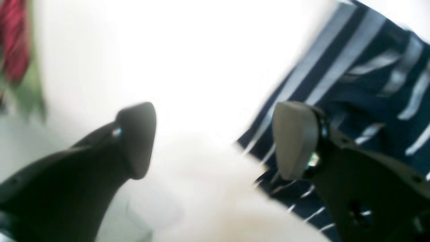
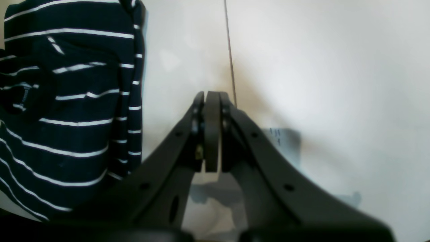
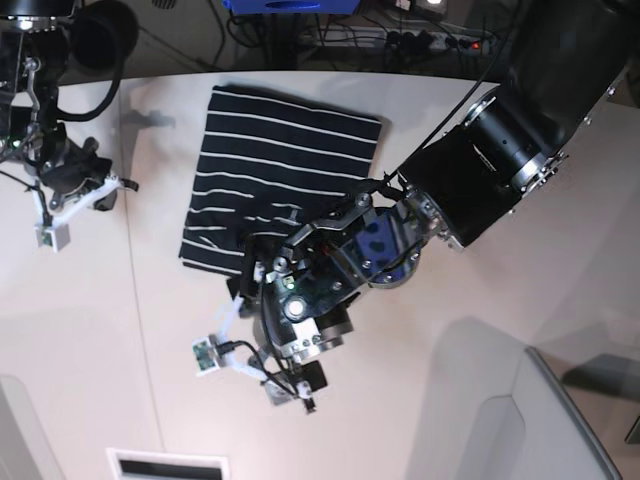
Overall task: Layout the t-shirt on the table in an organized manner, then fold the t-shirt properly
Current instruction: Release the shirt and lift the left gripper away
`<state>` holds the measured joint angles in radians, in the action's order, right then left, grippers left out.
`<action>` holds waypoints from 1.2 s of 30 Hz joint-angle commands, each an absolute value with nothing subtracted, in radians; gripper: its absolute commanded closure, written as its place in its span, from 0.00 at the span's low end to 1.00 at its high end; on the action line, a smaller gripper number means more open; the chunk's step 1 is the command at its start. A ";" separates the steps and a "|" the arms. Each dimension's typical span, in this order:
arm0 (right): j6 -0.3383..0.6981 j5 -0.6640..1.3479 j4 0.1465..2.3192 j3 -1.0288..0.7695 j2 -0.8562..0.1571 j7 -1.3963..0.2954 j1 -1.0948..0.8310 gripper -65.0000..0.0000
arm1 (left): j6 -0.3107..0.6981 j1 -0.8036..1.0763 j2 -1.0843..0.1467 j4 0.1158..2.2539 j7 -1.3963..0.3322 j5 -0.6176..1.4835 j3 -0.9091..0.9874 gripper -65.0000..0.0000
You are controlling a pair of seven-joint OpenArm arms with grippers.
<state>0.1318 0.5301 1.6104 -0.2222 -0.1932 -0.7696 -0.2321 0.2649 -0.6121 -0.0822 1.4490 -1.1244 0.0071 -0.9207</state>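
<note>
Off-white tabletop fills most of every view: the table (image 3: pixel 90 340) is broad and smooth, with a curved far edge and a thin dark seam line (image 2: pixel 230 53) running straight away from the right wrist camera. Beyond the far edge, cables and a power strip (image 3: pixel 440 40) lie in shadow.

On the table's far half lies the t-shirt (image 3: pixel 280 180), dark navy with thin white stripes, folded into a compact, roughly rectangular block. Its far edge and left side look straight; the near edge is less tidy, with some rumpled cloth by the left arm.

The left arm reaches in from the upper right of the base view, and its wrist hangs over the near edge of the t-shirt. From the left wrist camera, the left gripper (image 1: pixel 215 141) has its two fingers spread well apart with nothing between them; bare table shows in the gap, and the striped fabric sits behind and beside the right-hand finger (image 1: pixel 295 137). That view is blurred, so contact with the cloth cannot be judged.

The right gripper (image 2: pixel 212 131) hovers over bare table just beside the t-shirt's side edge, its fingers pressed flat together and holding nothing.
</note>
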 commanded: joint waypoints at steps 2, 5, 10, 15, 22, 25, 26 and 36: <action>0.137 0.539 1.639 -0.223 -0.200 -0.754 -0.240 1.00 | 0.266 -0.575 -0.119 1.501 -1.162 0.012 -0.872 0.63; 0.137 0.539 1.672 -0.223 -0.199 -0.754 -0.268 1.00 | 0.266 -0.464 -0.186 1.527 -1.164 0.012 -0.808 1.00; 0.137 0.539 1.736 -0.223 -0.194 -0.754 -0.308 1.00 | 0.260 -0.237 -0.321 1.620 -1.155 0.010 -0.696 1.00; 0.137 0.541 1.742 -0.180 -0.193 -0.756 -0.334 1.00 | 0.260 -0.025 -0.383 1.767 -1.141 -0.036 -0.565 1.00; 0.137 0.541 1.741 -0.127 -0.173 -0.748 -0.352 1.00 | 0.260 0.147 -0.325 1.716 -1.055 -0.297 -0.581 1.00; 0.137 0.541 1.741 -0.128 -0.173 -0.748 -0.352 1.00 | 0.260 0.170 -0.288 1.672 -1.030 -0.318 -0.587 1.00; 0.137 0.541 1.741 -0.130 -0.173 -0.748 -0.352 1.00 | 0.260 0.174 -0.277 1.655 -1.018 -0.318 -0.587 1.00; 0.137 0.541 1.744 -0.130 -0.173 -0.748 -0.366 1.00 | 0.260 0.177 -0.243 1.682 -1.003 -0.318 -0.582 1.00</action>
<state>0.1322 0.5339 1.7260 -0.1249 -0.1646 -0.7639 -0.3695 0.2619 0.1814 -0.2417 1.6657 -1.0088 -0.3107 -0.5831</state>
